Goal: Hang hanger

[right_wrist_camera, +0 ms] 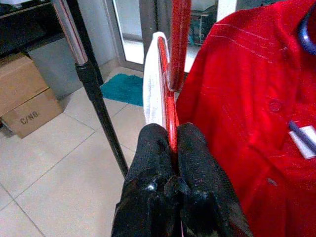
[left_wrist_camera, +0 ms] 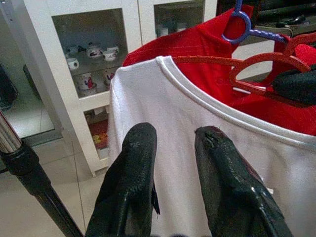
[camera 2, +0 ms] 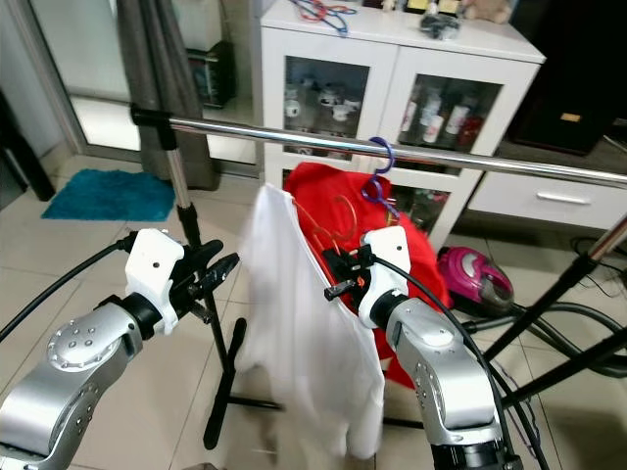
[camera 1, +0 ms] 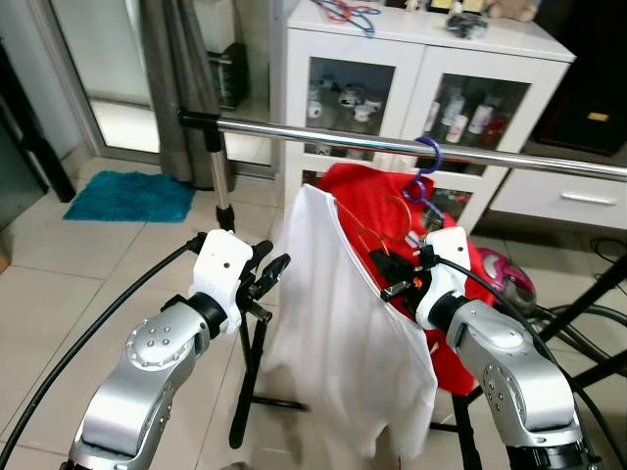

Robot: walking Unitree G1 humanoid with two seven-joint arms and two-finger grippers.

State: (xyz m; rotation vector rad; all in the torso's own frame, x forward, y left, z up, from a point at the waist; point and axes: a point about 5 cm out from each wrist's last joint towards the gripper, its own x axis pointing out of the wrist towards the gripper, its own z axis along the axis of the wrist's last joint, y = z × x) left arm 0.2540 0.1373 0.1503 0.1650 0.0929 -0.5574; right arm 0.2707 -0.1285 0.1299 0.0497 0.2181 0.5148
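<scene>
— Where is the red hanger [right_wrist_camera: 168,94]?

— Pinched between the closed fingers of the right gripper [camera 1: 400,277], below the metal rail [camera 1: 392,144], carrying the white shirt [camera 1: 343,333]. It is not hooked on.

— And the other one?

— The left gripper [left_wrist_camera: 173,148] sits just beside the shirt's shoulder, fingers narrowly parted, holding nothing. A purple hanger [camera 1: 424,168] with a red garment [camera 1: 377,201] hangs on the rail behind.

Beyond the right pincer [right_wrist_camera: 168,140], the red hanger's [right_wrist_camera: 168,84] hook runs out of frame at the top edge. The white shirt [camera 1: 343,323] covers only part of that hanger. Cabinet [camera 1: 411,44] contents behind glass include cups.
</scene>
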